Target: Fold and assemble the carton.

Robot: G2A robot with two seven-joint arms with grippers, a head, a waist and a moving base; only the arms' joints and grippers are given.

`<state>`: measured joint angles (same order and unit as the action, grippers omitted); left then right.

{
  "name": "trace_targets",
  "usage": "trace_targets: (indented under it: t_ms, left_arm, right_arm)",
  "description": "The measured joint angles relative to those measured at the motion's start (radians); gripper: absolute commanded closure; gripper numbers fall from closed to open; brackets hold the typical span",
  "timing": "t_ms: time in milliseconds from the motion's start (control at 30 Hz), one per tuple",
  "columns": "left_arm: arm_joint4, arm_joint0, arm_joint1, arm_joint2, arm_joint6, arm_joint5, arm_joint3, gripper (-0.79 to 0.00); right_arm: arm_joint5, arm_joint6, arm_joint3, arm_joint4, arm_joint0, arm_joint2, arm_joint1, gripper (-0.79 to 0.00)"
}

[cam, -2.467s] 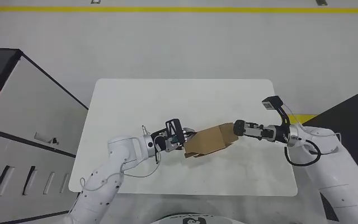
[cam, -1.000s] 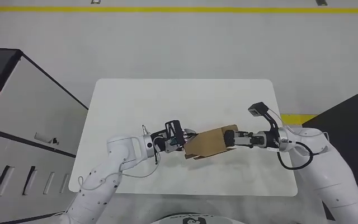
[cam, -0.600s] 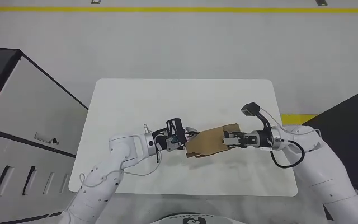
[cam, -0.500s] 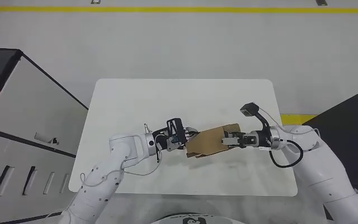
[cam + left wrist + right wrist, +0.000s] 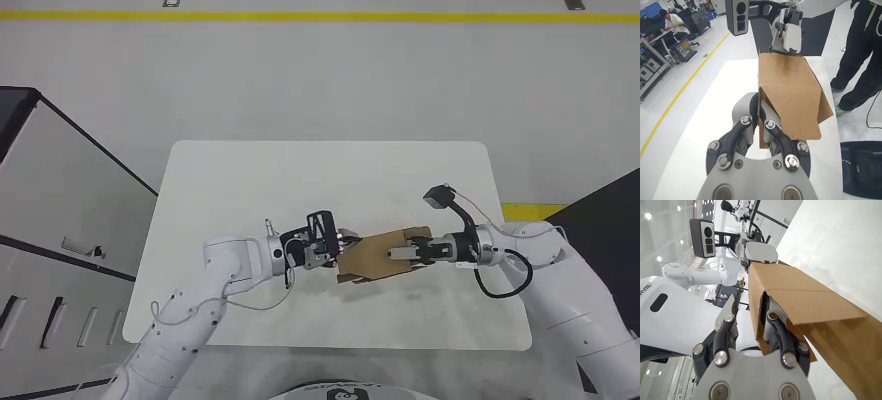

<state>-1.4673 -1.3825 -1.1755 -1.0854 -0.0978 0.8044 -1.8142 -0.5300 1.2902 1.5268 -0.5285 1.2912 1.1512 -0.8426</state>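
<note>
The left gripper (image 5: 759, 113) has its jaws pinched narrow on one side wall of the brown cardboard carton (image 5: 377, 257), with one finger outside the wall and the other inside the open end. The right gripper (image 5: 751, 308) also straddles a wall, at the opposite end, but its jaws stand wider. A gap shows on each side of the board, so I judge it is not yet gripping.

The carton is opened into a tube, with its long axis running from about 9 o'clock to 3 o'clock. It lies just toward 3 o'clock from the middle of the white rounded table (image 5: 300, 170). The left gripper is at its 9 o'clock end and the right gripper at its 3 o'clock end. It is held up in the air, clear of the table.

While only one end is clamped, the tube could pivot on that thin wall and shear back flat. If the arms pull or twist unevenly, the board may crease or tear at the pinch. The top flap (image 5: 797, 113) hanging over the left end could snag on a finger.

The top view gives the carton's place over the table but hides how the fingers stand. The left wrist view shows the tight pinch and the drooping flap. The right wrist view shows the gaps beside the wall.
</note>
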Motion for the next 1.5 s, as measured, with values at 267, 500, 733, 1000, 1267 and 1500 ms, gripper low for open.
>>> trace_targets:
  t_ms: [267,500,733,1000,1267,1500]
  left_arm:
    - [0.024,0.018,0.001,0.013,0.009,-0.004,0.016,-0.542]
    - [0.030,0.011,0.006,0.009,0.012,-0.017,0.008,-0.785]
    - [0.021,-0.016,0.016,-0.018,0.004,-0.035,-0.018,-0.588]
    - [0.023,-0.057,0.030,-0.067,-0.001,-0.063,-0.054,-0.400]
    - [0.040,-0.120,0.041,-0.121,0.000,-0.123,-0.088,0.000]
    - [0.039,-0.126,0.041,-0.121,0.003,-0.140,-0.089,0.000]
  right_arm:
    - [-0.014,-0.014,-0.024,-0.023,-0.001,-0.018,0.004,0.000]
    - [-0.023,-0.023,-0.028,-0.036,0.011,-0.020,0.012,0.000]
    - [-0.040,-0.040,-0.025,-0.066,0.035,-0.003,0.021,0.000]
    - [-0.043,-0.043,-0.037,-0.119,0.058,0.019,0.028,0.000]
    - [-0.044,-0.044,-0.059,-0.172,0.065,0.032,0.027,0.000]
    - [-0.024,-0.077,-0.047,-0.171,0.073,0.032,0.024,0.000]
